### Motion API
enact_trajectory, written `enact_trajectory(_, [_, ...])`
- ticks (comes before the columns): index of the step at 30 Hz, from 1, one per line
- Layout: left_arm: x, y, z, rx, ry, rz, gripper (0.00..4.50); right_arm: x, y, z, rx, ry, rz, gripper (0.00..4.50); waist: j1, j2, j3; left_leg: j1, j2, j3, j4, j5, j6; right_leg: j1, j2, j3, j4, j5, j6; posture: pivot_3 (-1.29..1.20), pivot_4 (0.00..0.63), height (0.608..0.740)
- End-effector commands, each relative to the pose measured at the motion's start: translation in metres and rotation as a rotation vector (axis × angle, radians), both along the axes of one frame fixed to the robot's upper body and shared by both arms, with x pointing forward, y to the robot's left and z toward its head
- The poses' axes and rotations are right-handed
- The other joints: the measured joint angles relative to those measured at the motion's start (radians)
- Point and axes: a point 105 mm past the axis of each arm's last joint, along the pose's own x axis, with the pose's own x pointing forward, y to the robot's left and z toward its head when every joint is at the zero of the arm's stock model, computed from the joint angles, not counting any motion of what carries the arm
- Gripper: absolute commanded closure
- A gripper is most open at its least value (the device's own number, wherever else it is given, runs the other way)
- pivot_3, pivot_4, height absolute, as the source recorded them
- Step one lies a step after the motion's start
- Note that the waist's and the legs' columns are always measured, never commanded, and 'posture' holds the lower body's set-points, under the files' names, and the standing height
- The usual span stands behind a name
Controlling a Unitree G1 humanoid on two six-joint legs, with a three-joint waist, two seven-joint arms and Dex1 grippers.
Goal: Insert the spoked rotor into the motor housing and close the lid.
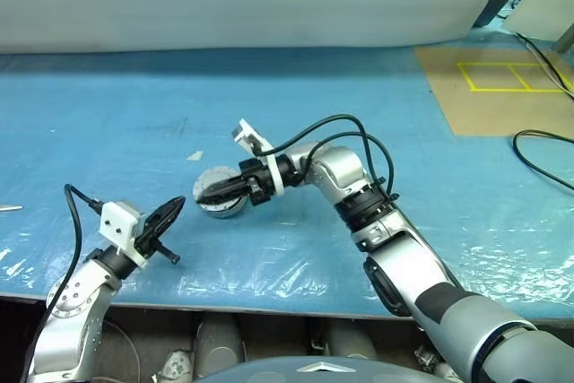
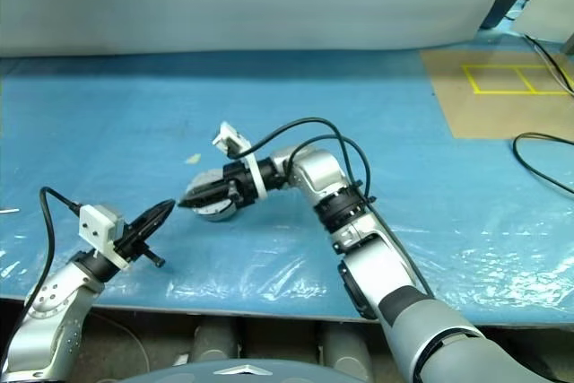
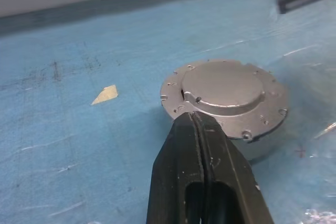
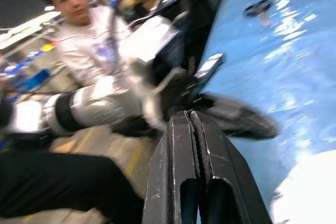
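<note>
Round grey metal motor housing [image 3: 226, 108] sat on blue plastic-covered bench [image 1: 108, 132], roughly mid-bench, w/ plain grey lid [image 3: 223, 87], raised centre up, already on top. Rotor not visible; presumably inside.

Right gripper [image 1: 199, 193] hung well above the bench, clear of the housing, jaws pressed shut, holding nothing. Left gripper [image 1: 178, 205] was apart from the housing, to its left, jaws also shut and empty, tip aimed toward it.

Risks: shut right jaws were well clear of lid rim, but a sideways drag on contact could shift the lid or slide the whole assy on the slick plastic. Lid seating can't be confirmed; if proud on one side, a nudge may tip it.

Orientation: housing upright, axis vertical, lid face up. Round part, no long axis.
</note>
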Motion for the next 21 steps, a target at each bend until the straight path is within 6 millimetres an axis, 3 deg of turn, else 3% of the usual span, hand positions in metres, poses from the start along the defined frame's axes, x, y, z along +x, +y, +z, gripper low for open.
enact_trajectory(1, [0.003,-0.003,0.019,0.01,-0.053,-0.002,4.5,0.01,0.009,0.007,0.03,-0.129,-0.058,4.48,0.001,0.0,0.0,0.0,0.0,0.0,0.0,0.0,0.0,0.0,0.0,0.0,0.0,0.0,0.0,0.0,0.15,0.74])
enact_trajectory(7, [0.005,-0.011,0.026,0.001,-0.064,-0.017,4.5,0.02,0.016,-0.002,0.01,-0.234,-0.13,4.48,-0.003,0.0,0.0,-0.001,0.0,0.0,0.0,0.0,0.0,0.0,0.0,0.0,0.0,0.0,0.0,0.0,0.15,0.74])
enact_trajectory(10, [0.003,-0.012,0.026,-0.002,-0.061,-0.022,4.5,0.024,0.014,-0.01,-0.017,-0.261,-0.152,3.93,-0.003,0.0,0.0,-0.001,0.0,0.0,0.0,0.0,0.0,-0.001,0.0,0.0,0.0,0.0,0.0,0.0,0.15,0.74])
enact_trajectory(21, [-0.009,-0.002,0.007,0.0,-0.025,-0.015,4.5,0.027,0.01,-0.033,-0.093,-0.428,-0.142,0.33,-0.003,0.0,0.0,-0.001,0.0,0.0,0.0,0.0,0.0,-0.001,0.0,0.0,0.0,0.0,0.0,0.0,0.15,0.74])
